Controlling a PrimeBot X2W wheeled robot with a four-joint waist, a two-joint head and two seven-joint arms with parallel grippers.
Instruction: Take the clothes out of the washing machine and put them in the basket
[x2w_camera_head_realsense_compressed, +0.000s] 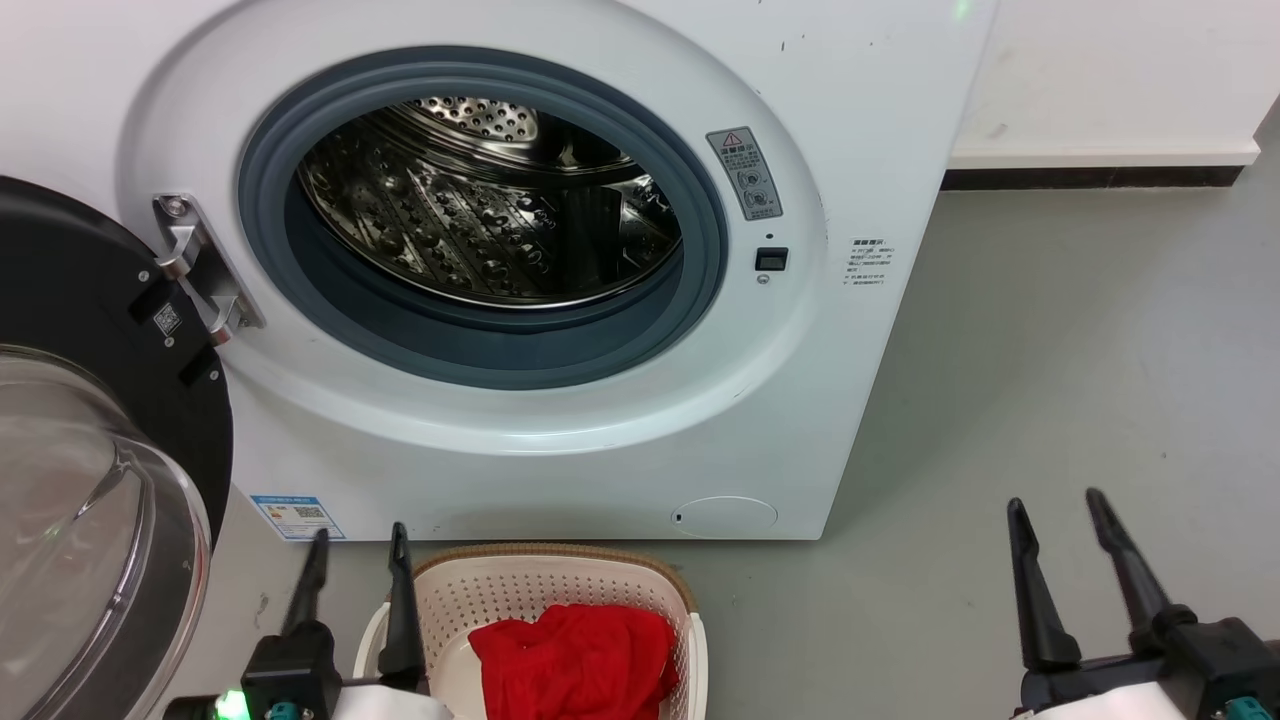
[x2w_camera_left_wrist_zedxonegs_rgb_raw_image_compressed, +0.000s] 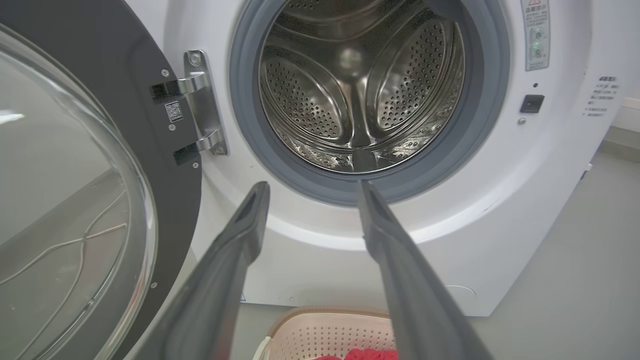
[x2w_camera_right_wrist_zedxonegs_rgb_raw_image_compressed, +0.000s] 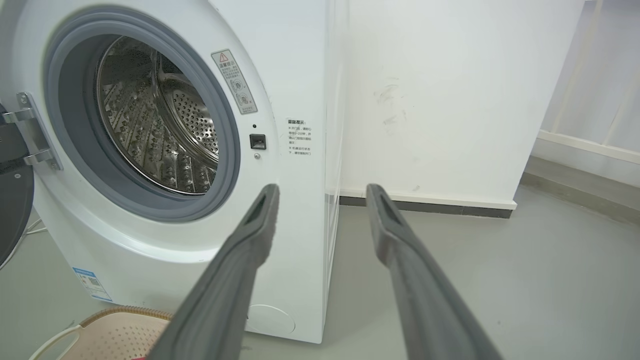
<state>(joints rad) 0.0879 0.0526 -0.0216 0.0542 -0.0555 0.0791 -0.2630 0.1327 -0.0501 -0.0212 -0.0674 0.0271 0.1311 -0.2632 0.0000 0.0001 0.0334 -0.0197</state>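
left hand (x2w_camera_head_realsense_compressed: 359, 532): sitting at 7 o'clock, fingers apart, empty.
right hand (x2w_camera_head_realsense_compressed: 1055, 498): sitting at 5 o'clock, likewise apart, empty.
clothes (x2w_camera_head_realsense_compressed: 575, 650): lying in basket (x2w_camera_head_realsense_compressed: 560, 552), 6 o'clock.
washing machine (x2w_camera_head_realsense_compressed: 850, 120): drum (x2w_camera_head_realsense_compressed: 490, 200) showing bare.
risk: door (x2w_camera_head_realsense_compressed: 110, 300) at 8 o'clock crowding left hand; swinging left risks clipping it.

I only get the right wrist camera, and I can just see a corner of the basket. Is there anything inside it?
Observer: Yes. The head view shows red clothes heaped in the basket.
Operator: And inside the machine, is there more to fetch?
Observer: The left wrist view looks straight into the drum, and no cloth shows there.
Operator: What about the other arm?
Observer: The left pincer is open and holding nothing, near the basket's left side.
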